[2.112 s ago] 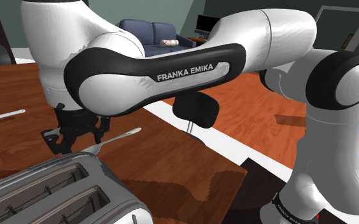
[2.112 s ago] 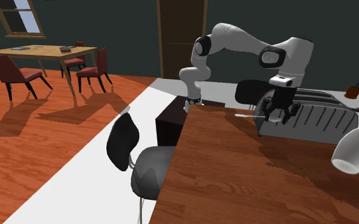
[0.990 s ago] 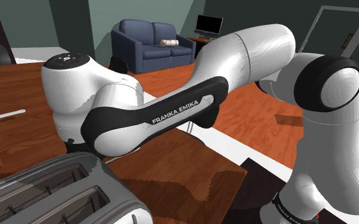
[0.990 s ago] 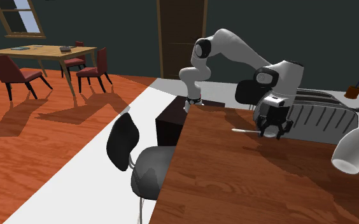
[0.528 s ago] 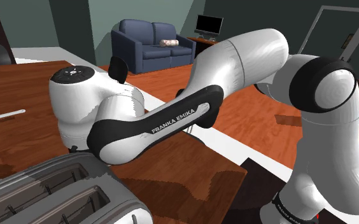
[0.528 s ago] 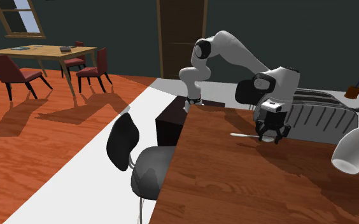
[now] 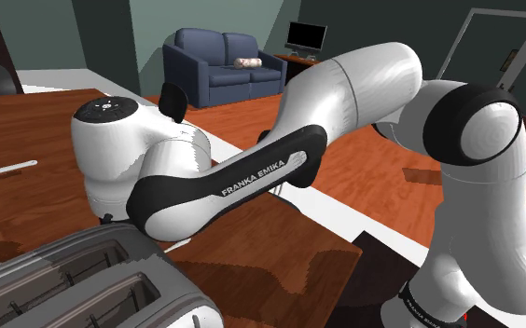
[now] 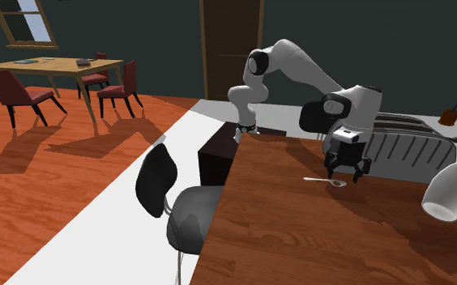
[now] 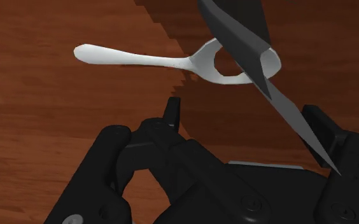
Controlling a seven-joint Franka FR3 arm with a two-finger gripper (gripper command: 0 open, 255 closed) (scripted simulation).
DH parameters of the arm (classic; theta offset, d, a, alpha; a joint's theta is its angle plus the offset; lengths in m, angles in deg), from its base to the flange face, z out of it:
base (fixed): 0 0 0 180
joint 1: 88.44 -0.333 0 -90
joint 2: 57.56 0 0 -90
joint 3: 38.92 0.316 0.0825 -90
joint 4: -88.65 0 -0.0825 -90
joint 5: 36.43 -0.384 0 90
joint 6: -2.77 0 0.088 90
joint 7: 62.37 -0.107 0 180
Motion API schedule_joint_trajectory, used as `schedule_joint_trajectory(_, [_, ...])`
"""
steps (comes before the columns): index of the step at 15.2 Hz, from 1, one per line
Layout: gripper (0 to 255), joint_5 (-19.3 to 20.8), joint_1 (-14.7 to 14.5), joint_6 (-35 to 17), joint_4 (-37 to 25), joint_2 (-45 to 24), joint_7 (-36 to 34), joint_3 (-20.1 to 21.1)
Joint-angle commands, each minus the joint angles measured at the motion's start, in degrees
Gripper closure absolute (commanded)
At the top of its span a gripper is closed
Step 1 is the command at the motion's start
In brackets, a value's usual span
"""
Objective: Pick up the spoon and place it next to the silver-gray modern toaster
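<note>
**Spoon lies by the toaster; only the retreat seems left**

Shoulder view: the white arm with dark joints (image 7: 252, 172) bends low over the brown wooden worktop (image 7: 19, 210). Its wrist end drops just beside the silver-grey two-slot toaster (image 7: 65, 284).

Second exterior view: the black fingers (image 8: 334, 169) point down and stand apart with nothing between them. The slim white spoon (image 8: 324, 180) lies flat on the worktop just beneath their tips. Its bowl is under the fingers and its handle points away from the toaster, which stands right behind the fingers.

Wrist view: the fingers (image 9: 172, 111) are spread wide and clasp nothing. The spoon (image 9: 140, 58) rests on the wood ahead of them, clear of both tips.

Judgement: the pick-up and carry look finished, and the spoon appears set down near the toaster, so the placing is as good as done. What is left is probably to lift the fingers clear without nudging the spoon.
</note>
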Motion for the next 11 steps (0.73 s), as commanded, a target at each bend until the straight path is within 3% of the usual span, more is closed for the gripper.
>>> schedule_joint_trajectory(1, [0, 0.1, -0.1, 0.1, 0.8, -0.8, 0.1, 0.0])
schedule_joint_trajectory(4, [0, 0.2, -0.5, 0.3, 0.5, -0.9, -0.4, 0.0])
schedule_joint_trajectory(8, [0, -1.5, -0.5, 5.6, -1.5, 2.5, 0.6, 1.0])
schedule_joint_trajectory(11, [0, -1.5, -0.5, 5.6, -1.5, 2.5, 0.6, 1.0])
